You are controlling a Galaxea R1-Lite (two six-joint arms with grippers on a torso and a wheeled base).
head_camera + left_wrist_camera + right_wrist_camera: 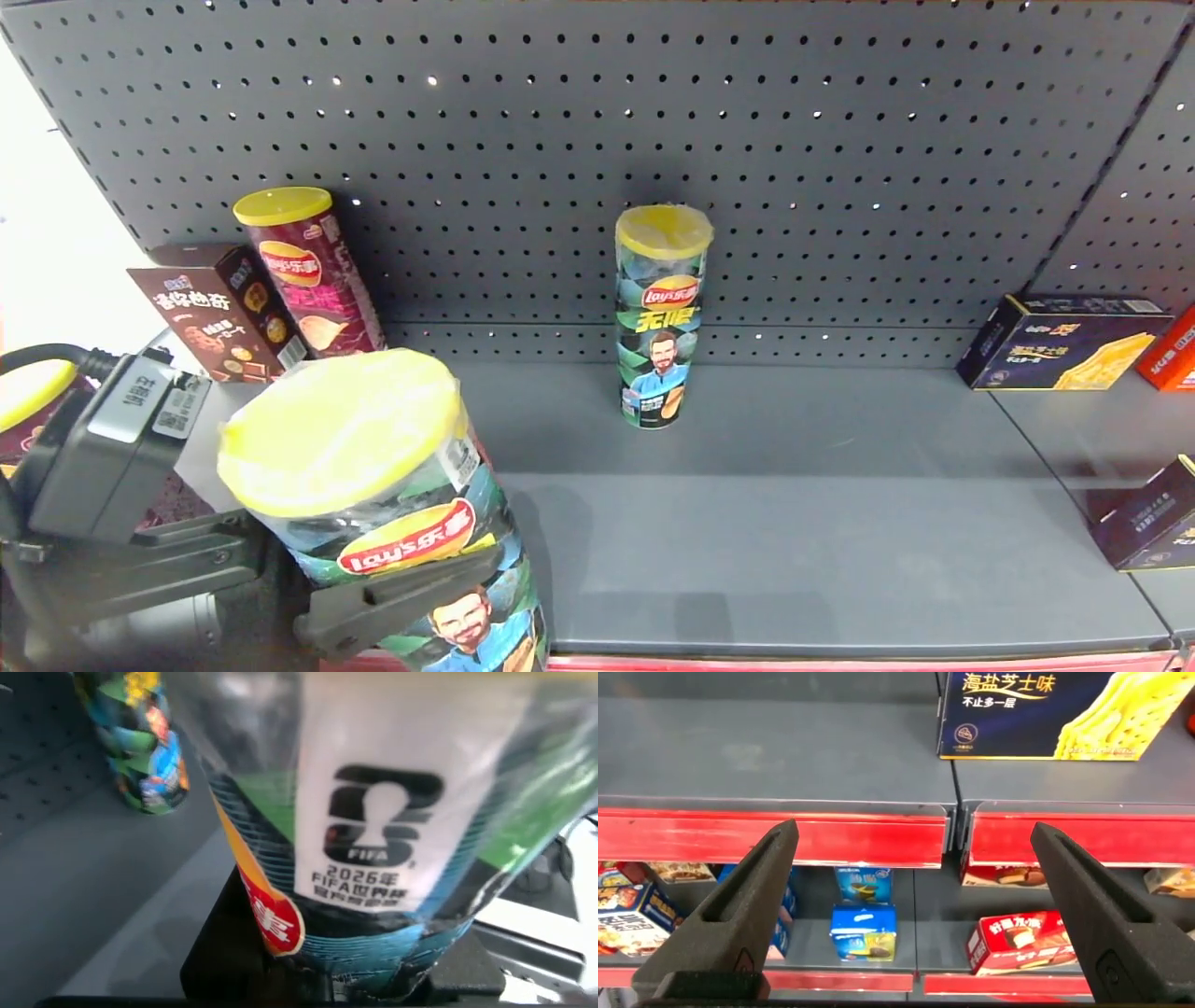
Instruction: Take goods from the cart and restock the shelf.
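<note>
A dark grey metal shelf [794, 523] with a perforated back panel [747, 140] spans the scene, and red rails [691, 835] edge its front. At the near left, the left gripper [392, 593] is clamped around a green-and-blue crisp canister with a yellow lid [373, 485], upright at the shelf's front edge. Its base is cut off, and one finger is hidden behind it. Its label carries a red-and-yellow logo and a printed figure in blue; up close, a white panel bears a black emblem. A matching canister [661, 317] stands upright, middle and far. Far left stand a maroon yellow-lidded canister [313, 280] and a brown box [219, 313]. Far right lies a navy box [1064, 341], with an orange box [1178, 355] cropped beside it. The right gripper [915, 831] is spread wide and empty, facing lower shelves of blue boxes [864, 929].
</note>
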